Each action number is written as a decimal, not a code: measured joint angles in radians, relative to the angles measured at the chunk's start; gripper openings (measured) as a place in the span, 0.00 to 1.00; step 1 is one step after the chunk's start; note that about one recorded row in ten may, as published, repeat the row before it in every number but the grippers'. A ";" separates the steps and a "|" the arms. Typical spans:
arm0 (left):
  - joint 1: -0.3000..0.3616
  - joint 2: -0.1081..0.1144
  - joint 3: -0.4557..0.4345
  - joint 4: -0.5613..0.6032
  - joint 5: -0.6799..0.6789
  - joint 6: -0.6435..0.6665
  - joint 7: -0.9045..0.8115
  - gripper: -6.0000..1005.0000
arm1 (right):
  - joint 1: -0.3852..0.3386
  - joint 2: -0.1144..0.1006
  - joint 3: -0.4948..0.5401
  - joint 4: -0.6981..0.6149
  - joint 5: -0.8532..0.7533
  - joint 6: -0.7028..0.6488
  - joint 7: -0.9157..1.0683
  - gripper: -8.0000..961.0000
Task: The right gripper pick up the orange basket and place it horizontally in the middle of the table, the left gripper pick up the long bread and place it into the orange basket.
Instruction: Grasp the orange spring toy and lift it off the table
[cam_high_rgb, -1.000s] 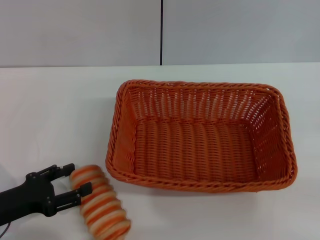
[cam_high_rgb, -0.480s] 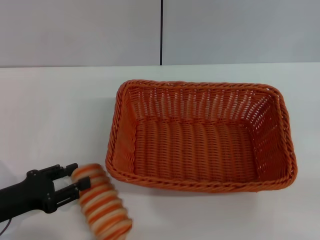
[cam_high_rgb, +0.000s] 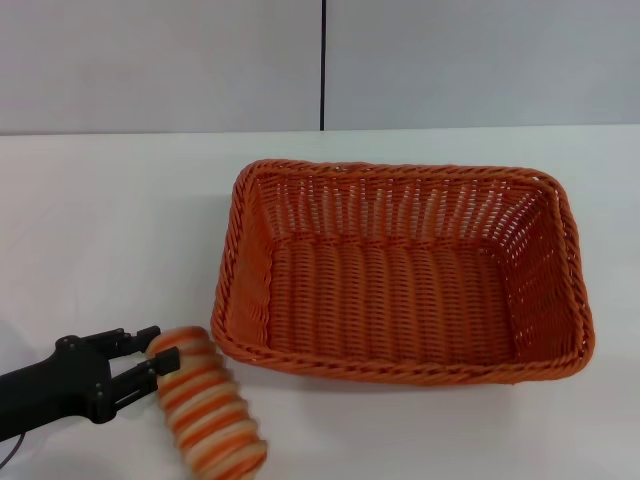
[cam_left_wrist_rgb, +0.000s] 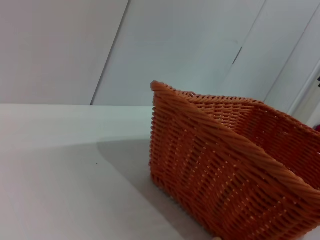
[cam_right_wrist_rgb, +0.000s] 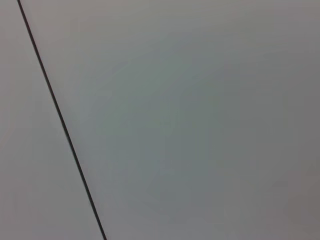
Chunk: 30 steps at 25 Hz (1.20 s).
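The orange basket (cam_high_rgb: 228, 275) stands lengthwise across the middle of the white table (cam_high_rgb: 110, 220), nothing inside it. The long bread (cam_high_rgb: 210, 412), striped orange and cream, lies on the table in front of the basket's near left corner. My left gripper (cam_high_rgb: 160, 346) reaches in from the lower left, its black fingers closing on the bread's upper end. In the left wrist view the basket's corner (cam_left_wrist_rgb: 225, 170) stands close ahead on the table (cam_left_wrist_rgb: 60, 175); the bread is out of that view. The right gripper is out of view.
A grey wall (cam_high_rgb: 480, 60) with a dark vertical seam (cam_high_rgb: 323, 65) rises behind the table. The right wrist view holds only that wall (cam_right_wrist_rgb: 200, 120) and its seam (cam_right_wrist_rgb: 60, 120). Bare tabletop lies to the left of the basket.
The left gripper's fingers have drawn closer together on the bread's end. The bread has shifted slightly right and toward the front edge. The basket has stayed put.
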 joint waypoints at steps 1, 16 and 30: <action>0.000 0.000 0.000 0.000 0.000 0.000 0.000 0.46 | 0.000 0.000 0.001 0.000 0.000 -0.001 0.000 0.42; -0.003 0.000 0.000 -0.002 0.014 0.001 0.000 0.32 | 0.000 -0.002 0.003 0.016 0.003 -0.012 0.000 0.42; -0.003 0.001 0.000 -0.001 0.018 0.001 0.000 0.23 | -0.001 -0.002 0.010 0.022 0.004 -0.012 0.000 0.42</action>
